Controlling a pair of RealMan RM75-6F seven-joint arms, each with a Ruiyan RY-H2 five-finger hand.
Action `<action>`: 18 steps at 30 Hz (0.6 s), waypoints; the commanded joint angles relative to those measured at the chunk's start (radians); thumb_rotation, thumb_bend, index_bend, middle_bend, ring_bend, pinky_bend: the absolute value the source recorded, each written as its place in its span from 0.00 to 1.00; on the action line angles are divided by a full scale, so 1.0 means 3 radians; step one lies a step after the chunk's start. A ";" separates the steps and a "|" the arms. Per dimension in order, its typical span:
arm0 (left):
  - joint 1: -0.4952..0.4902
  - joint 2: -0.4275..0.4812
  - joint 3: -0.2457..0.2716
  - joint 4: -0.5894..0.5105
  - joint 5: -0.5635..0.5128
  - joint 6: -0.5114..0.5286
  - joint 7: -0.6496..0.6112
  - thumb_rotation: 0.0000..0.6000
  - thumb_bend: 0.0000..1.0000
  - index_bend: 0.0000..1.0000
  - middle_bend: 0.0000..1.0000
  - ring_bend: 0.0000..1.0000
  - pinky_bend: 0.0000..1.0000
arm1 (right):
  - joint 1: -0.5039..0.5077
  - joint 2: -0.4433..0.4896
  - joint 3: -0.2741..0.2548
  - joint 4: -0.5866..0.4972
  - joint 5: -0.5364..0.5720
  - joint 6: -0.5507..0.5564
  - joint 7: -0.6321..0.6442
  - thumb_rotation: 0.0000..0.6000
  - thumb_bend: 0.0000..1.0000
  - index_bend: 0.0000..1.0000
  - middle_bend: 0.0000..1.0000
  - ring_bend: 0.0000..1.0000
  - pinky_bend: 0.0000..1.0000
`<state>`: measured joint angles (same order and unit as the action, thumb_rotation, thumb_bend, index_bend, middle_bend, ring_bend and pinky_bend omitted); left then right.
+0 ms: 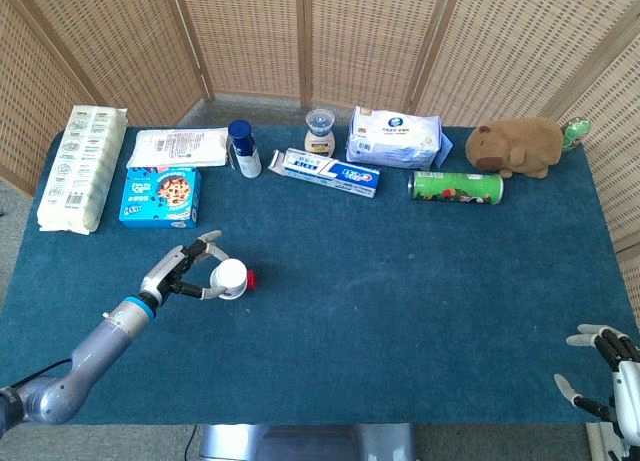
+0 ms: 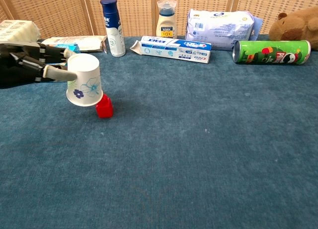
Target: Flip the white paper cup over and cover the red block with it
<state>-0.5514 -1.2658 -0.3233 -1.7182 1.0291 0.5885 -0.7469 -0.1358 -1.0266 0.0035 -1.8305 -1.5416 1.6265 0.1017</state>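
Note:
My left hand [image 2: 30, 65] [image 1: 185, 273] grips the white paper cup [image 2: 84, 86] [image 1: 231, 279], which is upside down, mouth facing the table, with blue flowers on its side. It hangs just above and left of the red block [image 2: 104, 107] [image 1: 249, 278], and its rim overlaps the block's top left corner in the chest view. The block sits on the blue tablecloth. My right hand [image 1: 612, 371] hovers over the table's near right corner, fingers spread, holding nothing.
Along the back stand a cookie box [image 1: 160, 196], a blue bottle [image 2: 113, 27], a toothpaste box [image 2: 171, 48], a small jar [image 2: 166, 19], a wipes pack [image 2: 218, 21], a green can [image 2: 271, 51] and a plush toy [image 1: 520, 146]. Two packs [image 1: 80, 166] lie far left.

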 commanded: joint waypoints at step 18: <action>-0.0125 -0.0133 -0.0112 0.0238 -0.0269 -0.0337 -0.0166 0.94 0.23 0.60 0.03 0.00 0.05 | -0.0007 0.0013 0.0010 0.0001 0.0015 0.0004 0.0003 1.00 0.26 0.38 0.30 0.23 0.29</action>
<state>-0.5885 -1.3048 -0.3573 -1.6473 0.9491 0.4884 -0.7973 -0.1377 -1.0226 0.0066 -1.8302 -1.5370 1.6276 0.1029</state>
